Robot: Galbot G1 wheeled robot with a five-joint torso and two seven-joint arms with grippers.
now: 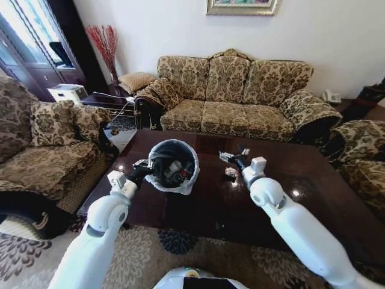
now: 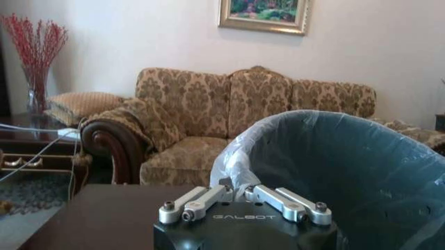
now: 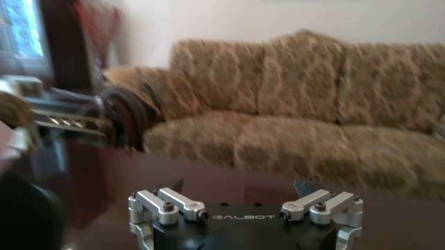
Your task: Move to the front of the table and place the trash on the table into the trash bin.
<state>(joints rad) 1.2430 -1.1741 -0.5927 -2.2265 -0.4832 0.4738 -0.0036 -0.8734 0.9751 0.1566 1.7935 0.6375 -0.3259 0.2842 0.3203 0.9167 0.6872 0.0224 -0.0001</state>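
Note:
The trash bin (image 1: 172, 165) stands on the table (image 1: 289, 180), tipped toward me, its whitish liner folded over the rim. Inside it lie a clear bottle with a red label (image 1: 175, 170) and white bits of trash. My left gripper (image 1: 142, 171) is shut on the bin's near-left rim; in the left wrist view the gripper (image 2: 236, 188) pinches the liner of the bin (image 2: 347, 172). My right gripper (image 1: 231, 158) hovers open just right of the bin, above a small white paper wad (image 1: 230, 173). In the right wrist view its fingers (image 3: 174, 186) are spread wide over the dark tabletop (image 3: 230, 182).
A patterned three-seat sofa (image 1: 234, 96) stands behind the table, with armchairs at the left (image 1: 42, 144) and right (image 1: 361, 150). A side table (image 1: 111, 102) with cables and a vase of red twigs (image 1: 105, 45) sits in the back-left corner. A patterned rug (image 1: 150, 253) lies under the table's front edge.

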